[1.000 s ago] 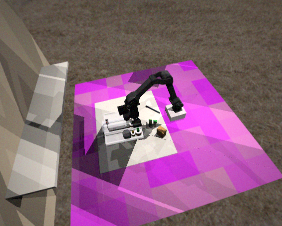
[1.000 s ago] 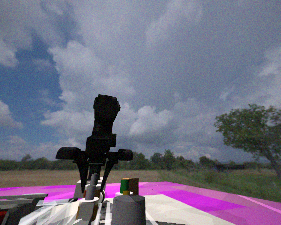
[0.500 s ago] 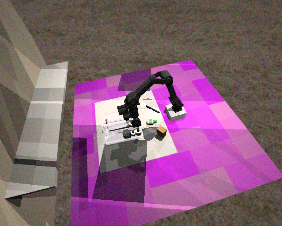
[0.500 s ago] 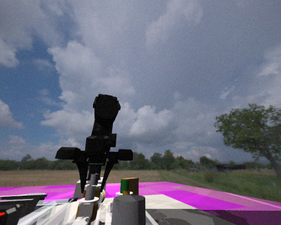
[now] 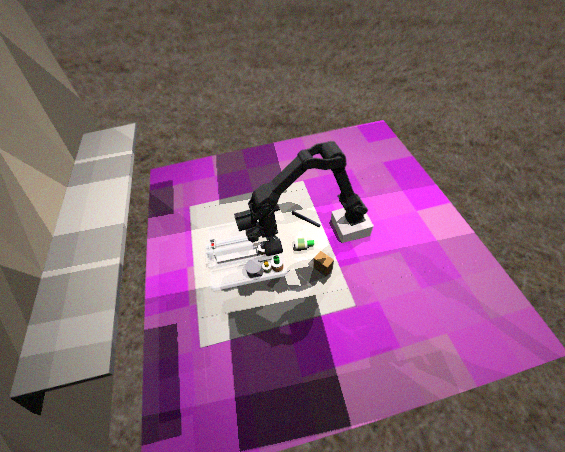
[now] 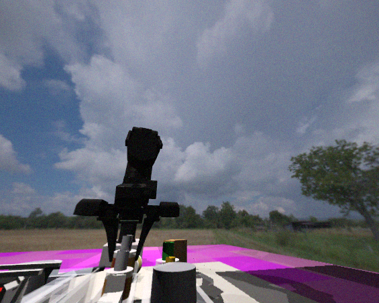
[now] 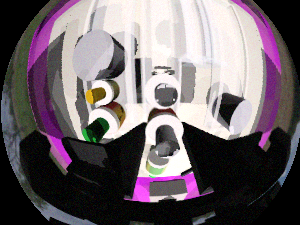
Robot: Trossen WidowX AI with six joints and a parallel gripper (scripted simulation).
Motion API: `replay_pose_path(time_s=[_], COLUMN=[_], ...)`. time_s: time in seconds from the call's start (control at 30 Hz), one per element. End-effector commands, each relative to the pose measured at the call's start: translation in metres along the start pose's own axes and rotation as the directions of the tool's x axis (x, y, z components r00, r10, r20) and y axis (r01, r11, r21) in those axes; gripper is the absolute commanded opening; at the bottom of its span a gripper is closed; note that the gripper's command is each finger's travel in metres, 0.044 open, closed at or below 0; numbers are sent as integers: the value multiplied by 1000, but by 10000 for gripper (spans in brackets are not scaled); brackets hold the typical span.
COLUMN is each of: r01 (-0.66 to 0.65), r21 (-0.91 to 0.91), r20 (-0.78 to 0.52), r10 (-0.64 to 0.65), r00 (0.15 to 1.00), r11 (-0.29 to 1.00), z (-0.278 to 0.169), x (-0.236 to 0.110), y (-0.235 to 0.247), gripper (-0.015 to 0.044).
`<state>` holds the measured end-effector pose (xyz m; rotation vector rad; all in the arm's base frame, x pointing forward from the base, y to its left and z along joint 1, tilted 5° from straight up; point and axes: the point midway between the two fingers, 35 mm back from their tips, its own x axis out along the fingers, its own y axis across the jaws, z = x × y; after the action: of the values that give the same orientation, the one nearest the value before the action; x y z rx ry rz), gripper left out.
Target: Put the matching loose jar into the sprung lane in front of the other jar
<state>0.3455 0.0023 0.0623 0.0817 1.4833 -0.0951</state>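
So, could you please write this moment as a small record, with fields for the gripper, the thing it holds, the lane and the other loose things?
gripper: black parallel-jaw gripper, shut on a jar
held: grey-capped jar, upright between the fingers
lane: clear-railed pusher lane, gripper at its front end
second jar: grey-capped, in line just beyond the held one
nearby: wide grey cylinder; small yellow-capped jar; small green-capped jar
loose: green-and-white jar lying down; brown box; black rod

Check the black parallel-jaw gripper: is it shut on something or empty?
Shut on a jar. In the exterior view the black parallel-jaw gripper has its fingers on either side of a grey-lidded jar.
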Motion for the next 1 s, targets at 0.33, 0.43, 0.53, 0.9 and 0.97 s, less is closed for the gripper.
replay_pose_path(time_s=[0.33, 0.43, 0.53, 0.9, 0.97], r01=[-4, -4, -4, -4, -4], r21=[-2, -2, -2, -2, -2], r20=[27, 27, 27, 27, 27], r10=[4, 4, 4, 4, 4], r00=[1000, 1000, 1000, 1000, 1000], r11=[1000, 1000, 1000, 1000, 1000], z=[7, 7, 7, 6, 6], x=[4, 5, 6, 10, 11], y=[1, 1, 1, 1, 1], gripper=[0, 0, 0, 0, 0])
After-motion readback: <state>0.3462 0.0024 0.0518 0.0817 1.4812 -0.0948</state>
